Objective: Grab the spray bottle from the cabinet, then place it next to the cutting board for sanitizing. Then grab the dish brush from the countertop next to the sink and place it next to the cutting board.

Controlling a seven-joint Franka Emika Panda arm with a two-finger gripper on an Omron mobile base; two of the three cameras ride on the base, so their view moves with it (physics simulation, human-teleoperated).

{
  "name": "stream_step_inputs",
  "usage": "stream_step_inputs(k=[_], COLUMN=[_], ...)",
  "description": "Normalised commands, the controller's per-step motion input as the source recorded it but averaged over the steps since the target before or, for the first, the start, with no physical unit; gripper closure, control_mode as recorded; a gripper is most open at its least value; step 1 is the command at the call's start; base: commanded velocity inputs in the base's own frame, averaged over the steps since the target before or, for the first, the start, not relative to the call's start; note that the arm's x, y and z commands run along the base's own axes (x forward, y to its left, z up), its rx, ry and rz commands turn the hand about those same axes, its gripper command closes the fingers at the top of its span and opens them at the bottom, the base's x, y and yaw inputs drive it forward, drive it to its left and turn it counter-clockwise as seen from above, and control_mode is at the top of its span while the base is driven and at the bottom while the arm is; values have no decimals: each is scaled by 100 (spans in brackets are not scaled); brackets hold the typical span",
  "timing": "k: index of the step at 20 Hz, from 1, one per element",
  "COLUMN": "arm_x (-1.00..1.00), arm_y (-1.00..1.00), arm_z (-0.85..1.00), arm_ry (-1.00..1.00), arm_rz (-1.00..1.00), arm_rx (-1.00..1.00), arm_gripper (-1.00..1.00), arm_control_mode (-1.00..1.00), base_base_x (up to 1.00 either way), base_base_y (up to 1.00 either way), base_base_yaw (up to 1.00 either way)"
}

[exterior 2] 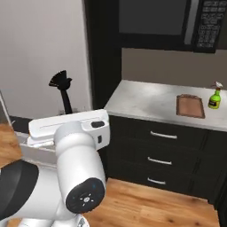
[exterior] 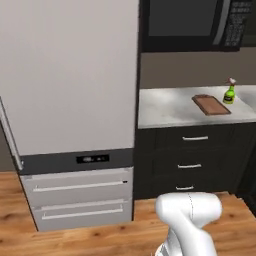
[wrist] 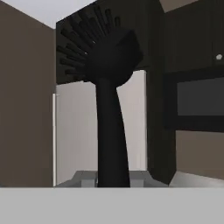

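Note:
My gripper is shut on the black dish brush, whose handle stands upright with the bristle head on top. In the hand view the brush rises straight from my gripper. Far to the right, the brown cutting board lies on the white marble countertop. The lime-green spray bottle stands upright just right of the board. The sink and the cabinet are out of view.
A tall grey fridge with two bottom drawers stands left of the counter. Dark drawers with silver handles sit under the countertop, and a black microwave hangs above it. The floor is wood.

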Motion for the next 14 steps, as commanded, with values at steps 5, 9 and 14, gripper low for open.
stream_step_inputs(k=[5,9,14], arm_x=[0,0,0], arm_y=[0,0,0], arm_z=[0,0,0], arm_ry=[0,0,0], arm_rz=[0,0,0], arm_rx=[0,0,0], arm_gripper=[100,100,100], arm_control_mode=[100,100,100], base_base_x=[8,37,71], base_base_y=[-21,-55,-90], base_base_yaw=[-45,-3,2])
